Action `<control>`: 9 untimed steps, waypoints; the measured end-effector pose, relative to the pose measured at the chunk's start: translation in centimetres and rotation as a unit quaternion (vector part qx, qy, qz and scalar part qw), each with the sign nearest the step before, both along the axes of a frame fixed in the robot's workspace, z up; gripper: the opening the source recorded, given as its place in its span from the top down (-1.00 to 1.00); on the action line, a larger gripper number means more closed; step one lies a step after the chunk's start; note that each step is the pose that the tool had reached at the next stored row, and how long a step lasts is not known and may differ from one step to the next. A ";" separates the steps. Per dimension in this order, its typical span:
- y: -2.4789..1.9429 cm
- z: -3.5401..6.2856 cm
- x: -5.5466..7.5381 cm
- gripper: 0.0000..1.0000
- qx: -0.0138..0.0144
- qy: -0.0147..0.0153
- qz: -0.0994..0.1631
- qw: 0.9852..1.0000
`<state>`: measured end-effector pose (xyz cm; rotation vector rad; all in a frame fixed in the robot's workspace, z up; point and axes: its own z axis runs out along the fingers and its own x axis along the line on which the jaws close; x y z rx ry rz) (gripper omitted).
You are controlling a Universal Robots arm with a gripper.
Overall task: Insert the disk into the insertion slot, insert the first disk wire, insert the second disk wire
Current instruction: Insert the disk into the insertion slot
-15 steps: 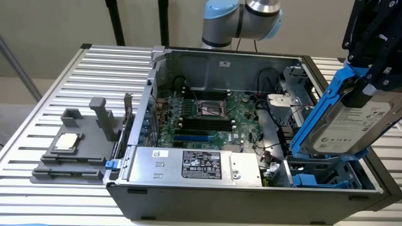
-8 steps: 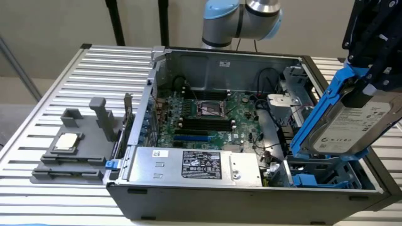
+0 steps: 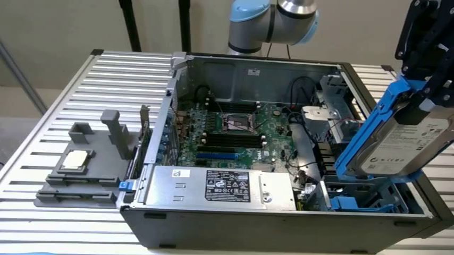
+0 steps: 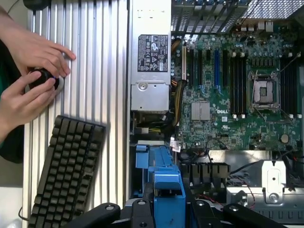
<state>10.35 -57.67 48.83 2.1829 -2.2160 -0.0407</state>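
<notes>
The gripper (image 3: 423,98) is clamped on the disk (image 3: 404,143) by its blue carrier, holding it tilted at about three o'clock in the exterior view, just above the insertion slot (image 3: 365,199), which sits at about four o'clock in the open computer case (image 3: 284,226). The case lies on the slatted table (image 3: 106,79) — its silver power-supply box (image 3: 220,186) is near six o'clock.
</notes>
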 end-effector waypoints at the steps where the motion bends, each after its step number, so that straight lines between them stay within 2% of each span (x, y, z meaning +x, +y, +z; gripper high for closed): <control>1: -0.05 -0.20 0.0 0.35 0.000 0.000 0.001 1.000; 9: -0.65 -1.65 0.1 0.35 0.000 0.000 0.006 1.000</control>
